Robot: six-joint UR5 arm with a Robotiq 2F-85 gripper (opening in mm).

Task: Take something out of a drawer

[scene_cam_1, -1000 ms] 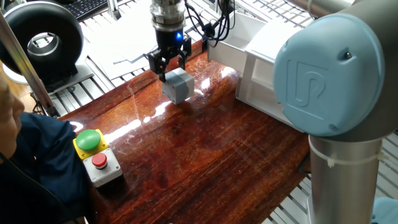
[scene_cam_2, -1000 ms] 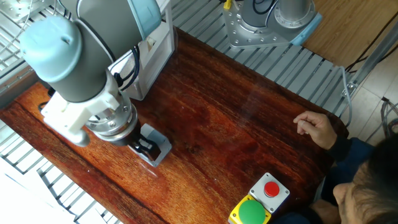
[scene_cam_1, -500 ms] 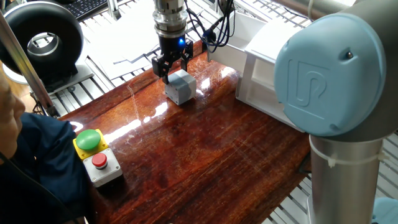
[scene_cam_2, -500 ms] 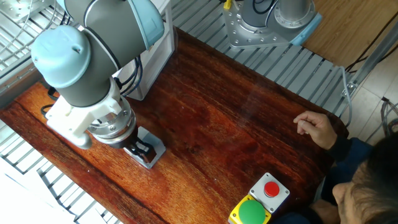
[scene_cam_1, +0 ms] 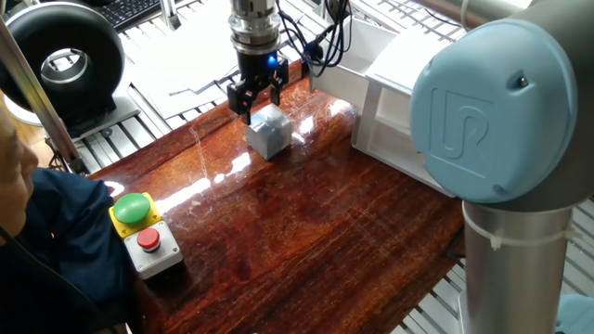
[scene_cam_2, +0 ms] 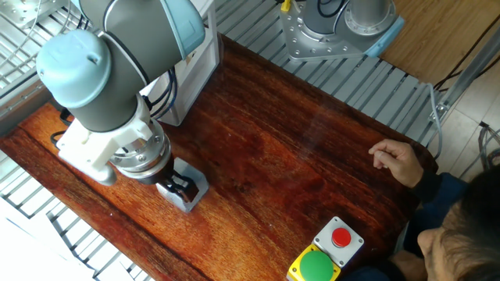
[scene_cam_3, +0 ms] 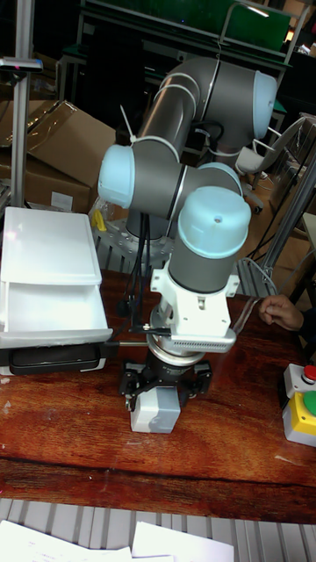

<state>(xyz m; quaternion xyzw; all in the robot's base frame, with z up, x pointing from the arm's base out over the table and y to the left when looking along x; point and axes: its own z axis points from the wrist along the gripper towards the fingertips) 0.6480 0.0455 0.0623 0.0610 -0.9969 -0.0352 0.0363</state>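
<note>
The cube sits flat on the table, out of the drawer, near the edge by the cabinet and well apart from the button box at the opposite end. The gripper hangs directly above it, jaws spread and gripping nothing, fingertips at about the level of its top. The cube looks rigid and light, probably plastic or foam, with matte faces that should not slip much. The flat opposite side faces look like the place to grip, pads square on and low enough to clear the top edge. On that glossy wood it could skid if nudged off-centre.
</note>
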